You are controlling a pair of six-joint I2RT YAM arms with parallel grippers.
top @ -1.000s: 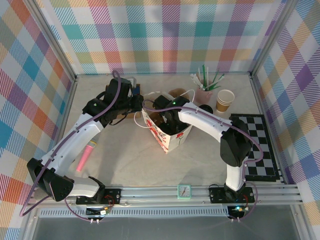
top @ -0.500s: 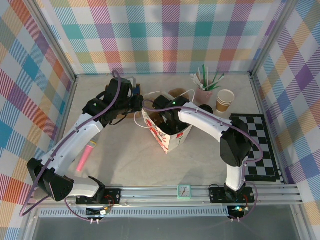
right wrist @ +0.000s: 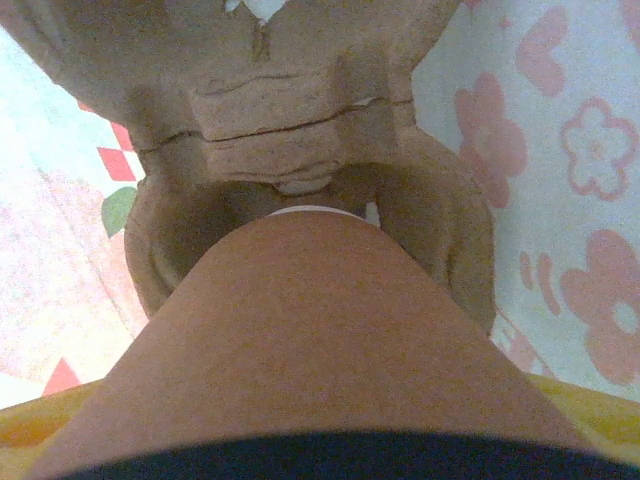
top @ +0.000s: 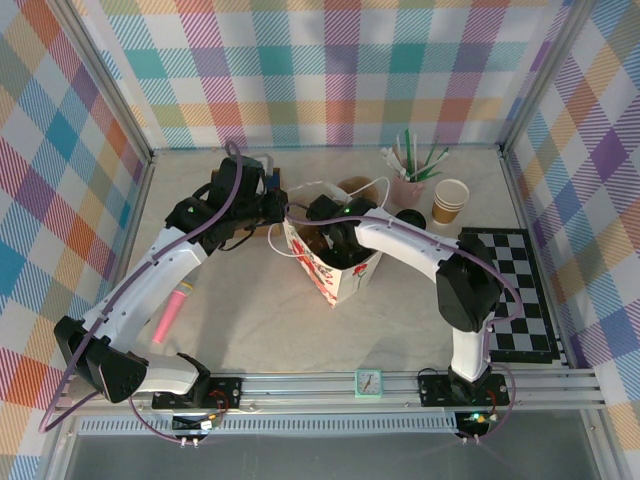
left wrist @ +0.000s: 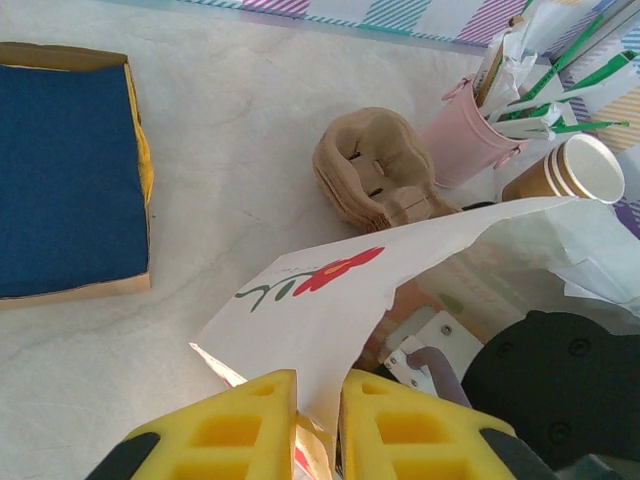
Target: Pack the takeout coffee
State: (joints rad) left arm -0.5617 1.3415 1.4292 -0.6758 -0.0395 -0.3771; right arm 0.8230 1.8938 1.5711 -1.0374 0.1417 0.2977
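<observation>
The right gripper [right wrist: 318, 432] is clamped around the takeout coffee [right wrist: 310, 330]. Its yellow fingers [right wrist: 45, 430] show at either side of the brown kraft cup, and the black lid [right wrist: 320, 462] sits at the wrist end. The cup hangs base-down inside the white flowered paper bag [top: 338, 268], its bottom rim aimed into a well of a moulded cardboard cup tray [right wrist: 270, 110] lying in the bag. Whether the base rests on that tray cannot be told. From above, the right gripper [top: 335, 238] reaches down through the bag's open mouth.

The left gripper [left wrist: 318, 420] is pinched closed on the bag's upper edge, its yellow fingers [left wrist: 225, 435] pressed together on the white paper beside a printed red flower [left wrist: 335, 272].

The bag stands near the middle of the worktop [top: 250, 320], a little toward the far edge. Just beyond it lies a stack of cardboard cup trays [left wrist: 375, 170]. Next to those are a pink cup of straws [left wrist: 465, 145] and a stack of lidless paper cups [left wrist: 575, 170], both toward the far right corner. A tray of blue napkins [left wrist: 65, 180] sits near the far edge, behind the left gripper. A checkerboard [top: 510, 290] lies along the right edge, a pink marker [top: 170, 312] lies toward the left edge, and a small green clock [top: 369, 382] stands at the near edge
</observation>
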